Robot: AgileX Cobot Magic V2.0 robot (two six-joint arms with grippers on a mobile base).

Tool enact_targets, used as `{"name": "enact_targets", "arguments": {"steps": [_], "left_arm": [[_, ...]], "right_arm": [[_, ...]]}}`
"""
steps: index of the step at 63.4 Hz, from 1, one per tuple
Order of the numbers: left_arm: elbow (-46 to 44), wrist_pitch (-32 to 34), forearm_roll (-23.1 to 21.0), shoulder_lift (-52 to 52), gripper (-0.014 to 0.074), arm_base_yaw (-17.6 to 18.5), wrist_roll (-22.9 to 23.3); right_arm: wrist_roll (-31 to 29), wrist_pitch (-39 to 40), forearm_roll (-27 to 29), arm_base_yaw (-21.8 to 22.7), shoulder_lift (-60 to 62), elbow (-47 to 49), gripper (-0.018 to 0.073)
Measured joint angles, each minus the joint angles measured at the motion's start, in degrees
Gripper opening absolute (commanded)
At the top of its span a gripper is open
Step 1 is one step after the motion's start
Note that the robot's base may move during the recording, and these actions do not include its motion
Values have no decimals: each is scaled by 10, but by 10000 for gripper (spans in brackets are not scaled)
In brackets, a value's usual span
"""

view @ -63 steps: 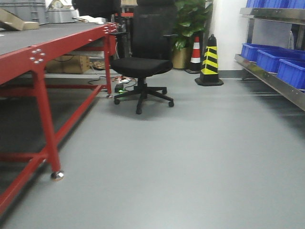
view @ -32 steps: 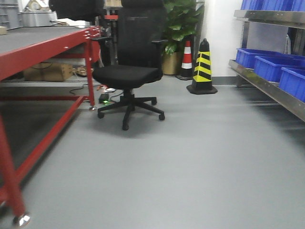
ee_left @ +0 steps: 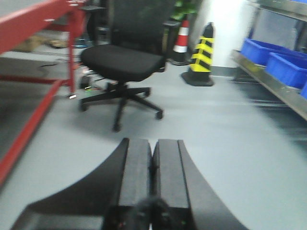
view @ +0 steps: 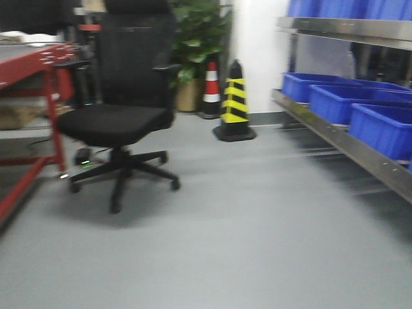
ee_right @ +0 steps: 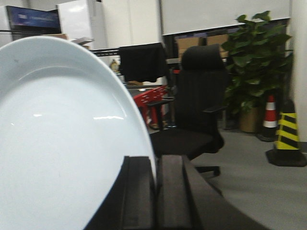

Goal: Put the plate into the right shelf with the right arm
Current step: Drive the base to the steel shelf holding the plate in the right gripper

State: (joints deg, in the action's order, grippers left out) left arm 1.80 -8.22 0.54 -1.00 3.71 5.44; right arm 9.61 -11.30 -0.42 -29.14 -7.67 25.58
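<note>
Right pincer (ee_right: 154, 163) level, tight on upright plate (ee_right: 57, 134) edge; left pincer (ee_left: 152, 143) together, pointed forward

A smooth grey floor (view: 257, 244) carries everything here. On it stands a black swivel office chair (view: 119, 119) on a five-armed castor base, beside the leg of a red-framed bench (view: 29, 64) at the left. Further back, near the white wall, a black-and-yellow striped cone (view: 234, 103) stands just beside a red-and-white traffic cone (view: 211, 87) and a leafy green plant in a tan pot (view: 190, 96). Along the right runs a brushed stainless-steel shelf rack (view: 351, 149). Three blue plastic bins (view: 341, 103) sit in a row on its lower ledge, and further blue bins (view: 335, 8) sit on the ledge above.
</note>
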Motion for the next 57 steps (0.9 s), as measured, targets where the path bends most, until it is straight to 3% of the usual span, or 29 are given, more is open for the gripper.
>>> {"name": "enact_targets", "arguments": {"steps": [57], "left_arm": [[0, 0, 0, 0, -47, 0, 0]], "right_arm": [[0, 0, 0, 0, 0, 0, 56]]}}
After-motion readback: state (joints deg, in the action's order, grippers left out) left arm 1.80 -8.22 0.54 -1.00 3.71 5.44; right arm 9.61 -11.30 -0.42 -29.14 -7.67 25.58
